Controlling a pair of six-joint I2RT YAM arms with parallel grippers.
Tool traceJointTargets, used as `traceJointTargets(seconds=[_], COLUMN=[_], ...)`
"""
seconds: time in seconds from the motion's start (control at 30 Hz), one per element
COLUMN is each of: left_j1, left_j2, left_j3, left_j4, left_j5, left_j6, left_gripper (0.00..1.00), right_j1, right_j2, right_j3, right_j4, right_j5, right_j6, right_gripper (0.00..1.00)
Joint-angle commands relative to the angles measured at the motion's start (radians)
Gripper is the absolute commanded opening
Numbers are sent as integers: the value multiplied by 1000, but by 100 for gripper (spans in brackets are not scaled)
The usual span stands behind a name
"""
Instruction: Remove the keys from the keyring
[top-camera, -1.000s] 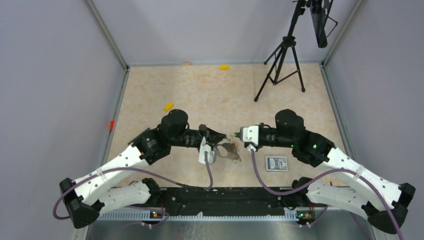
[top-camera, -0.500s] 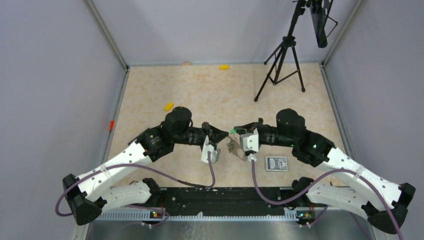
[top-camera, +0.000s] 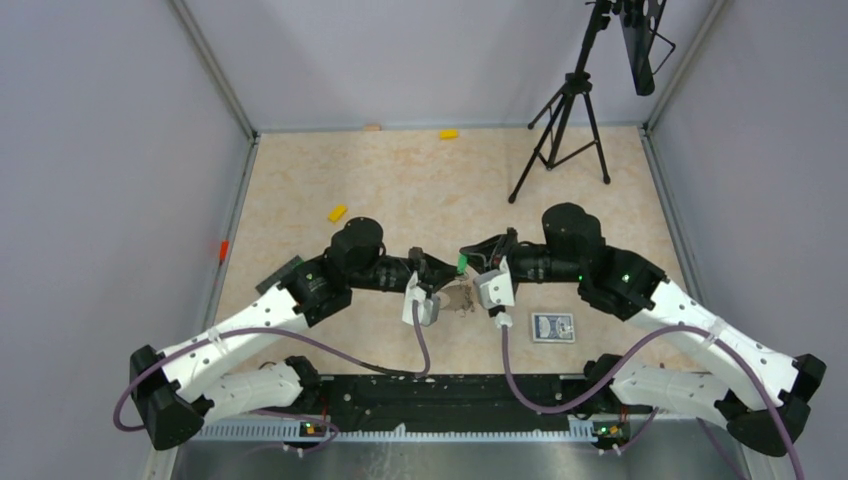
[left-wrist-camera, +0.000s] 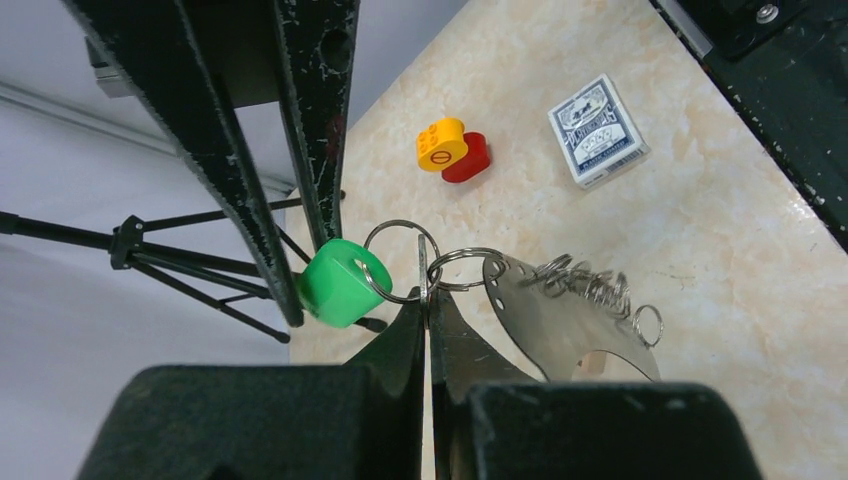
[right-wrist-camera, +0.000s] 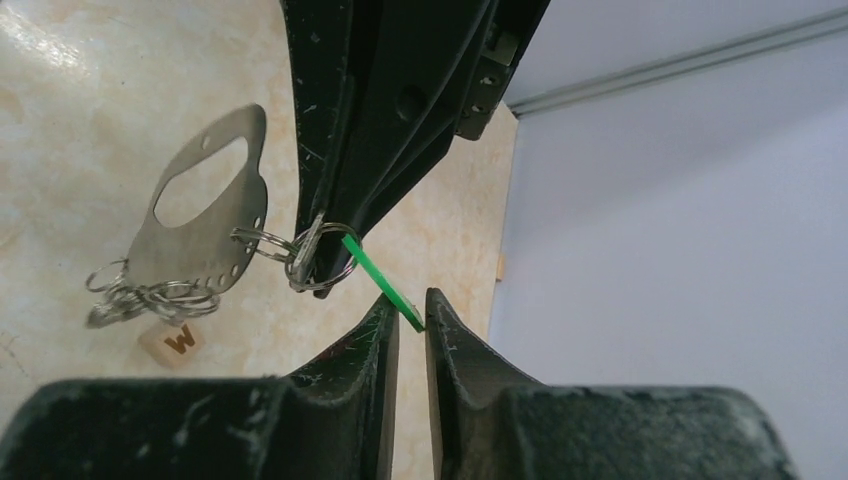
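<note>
The keyring (left-wrist-camera: 560, 320), a flat grey plate with a row of small holes, hangs well above the table from small wire rings (left-wrist-camera: 465, 268). My left gripper (left-wrist-camera: 427, 300) is shut on a thin metal ring (left-wrist-camera: 425, 262) seen edge-on in that chain. The green-headed key (left-wrist-camera: 340, 285) hangs from the same rings. My right gripper (right-wrist-camera: 412, 312) faces the left one, jaws a little apart, and the edge of the green key (right-wrist-camera: 380, 280) lies across the gap at the tips. In the top view both grippers (top-camera: 447, 268) (top-camera: 468, 258) meet over the keyring (top-camera: 460, 297).
A beige cube marked W (right-wrist-camera: 175, 340) lies under the keyring beside a tangle of loose rings (right-wrist-camera: 140, 295). A blue card deck (top-camera: 552, 327) sits near the right arm, with yellow (left-wrist-camera: 441, 143) and red (left-wrist-camera: 468, 158) blocks beyond it. A black tripod (top-camera: 565, 120) stands far right.
My right gripper swung in toward the left one, turned its wrist and lifted the green key; its jaws have now parted slightly. The left gripper stayed shut and the keyring shifted with it.
</note>
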Motion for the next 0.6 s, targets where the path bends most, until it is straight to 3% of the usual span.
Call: traceJointTargets(seconds=[0.0, 0.27, 0.57], left_j1=[-4, -8, -10], left_j2=[-10, -30, -59], left_j3=[-36, -97, -177], left_j4=[94, 209, 335], left_j5=[66, 80, 80], left_j6=[-59, -117, -187], left_gripper=[0, 0, 0], right_j1=[2, 3, 4], right_j2=[23, 42, -12], right_j3=[101, 108, 28], right_j4=[-8, 62, 242], right_j5=[-78, -150, -159], right_j6=[-49, 21, 233], right_gripper=[16, 31, 33])
